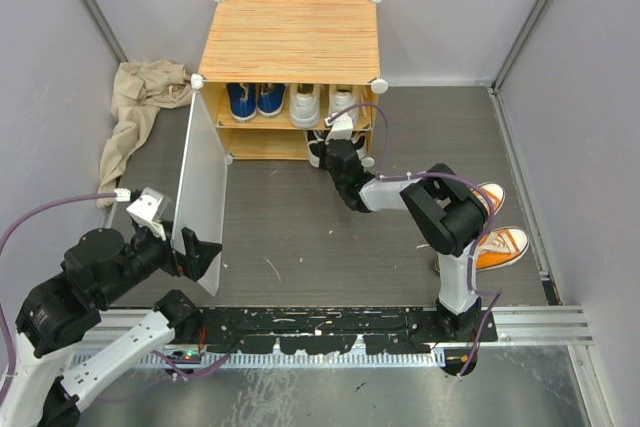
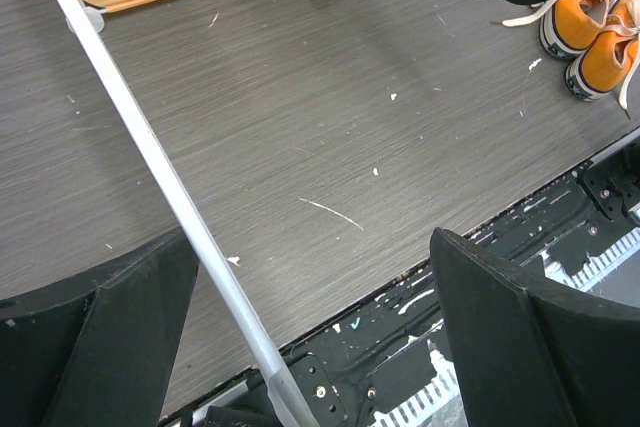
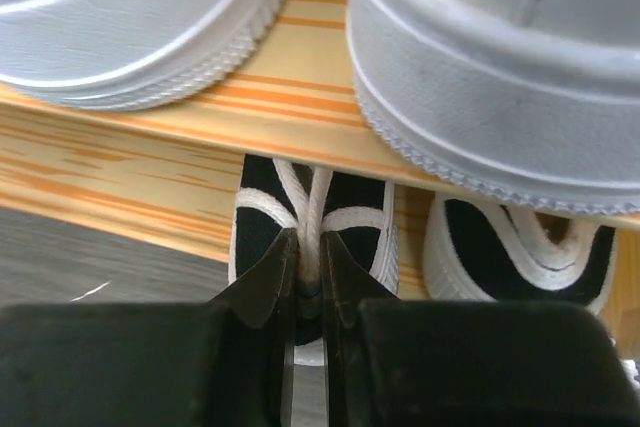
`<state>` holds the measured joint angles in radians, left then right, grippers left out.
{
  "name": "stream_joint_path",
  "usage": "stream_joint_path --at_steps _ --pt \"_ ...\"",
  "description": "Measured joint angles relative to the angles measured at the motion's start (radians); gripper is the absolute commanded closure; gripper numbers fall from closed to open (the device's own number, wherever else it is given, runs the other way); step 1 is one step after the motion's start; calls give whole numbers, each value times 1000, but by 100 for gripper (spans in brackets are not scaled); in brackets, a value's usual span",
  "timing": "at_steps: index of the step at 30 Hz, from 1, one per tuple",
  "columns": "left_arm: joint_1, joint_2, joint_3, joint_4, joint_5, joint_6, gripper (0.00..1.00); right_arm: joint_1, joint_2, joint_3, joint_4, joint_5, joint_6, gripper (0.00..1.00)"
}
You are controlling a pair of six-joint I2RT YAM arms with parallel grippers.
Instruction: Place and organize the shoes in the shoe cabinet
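my left tool (image 2: 310,332) is sitting with jaws apart around the edge of the door panel (image 1: 200,182). in the shoe cabinet (image 1: 290,39), blue shoes (image 1: 255,99) and white shoes (image 1: 320,103) are resting on the upper shelf. my right tool (image 3: 308,277) is pinching the heel of a black low shoe (image 3: 262,225) underneath. orange shoes (image 1: 497,237) are lying on the bench, far right.

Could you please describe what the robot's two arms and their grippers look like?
Both arms are mostly black with a white lower link. The left arm carries a white camera block and a purplish cable; the right arm has a similar cable. The left gripper and right gripper each have two black wedge-shaped fingers.
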<state>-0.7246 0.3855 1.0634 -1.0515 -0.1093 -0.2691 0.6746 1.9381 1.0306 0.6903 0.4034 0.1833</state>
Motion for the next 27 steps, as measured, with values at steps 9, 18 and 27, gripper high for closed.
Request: stream_joint_path --at_steps 9,18,27 --pt "0 0 0 0 -1 0 2 -21 72 28 61 29 32 98" --pt "0 12 0 0 0 0 2 -19 135 84 117 86 58 97" --pt "0 14 0 0 0 0 2 -33 194 139 125 105 82 67"
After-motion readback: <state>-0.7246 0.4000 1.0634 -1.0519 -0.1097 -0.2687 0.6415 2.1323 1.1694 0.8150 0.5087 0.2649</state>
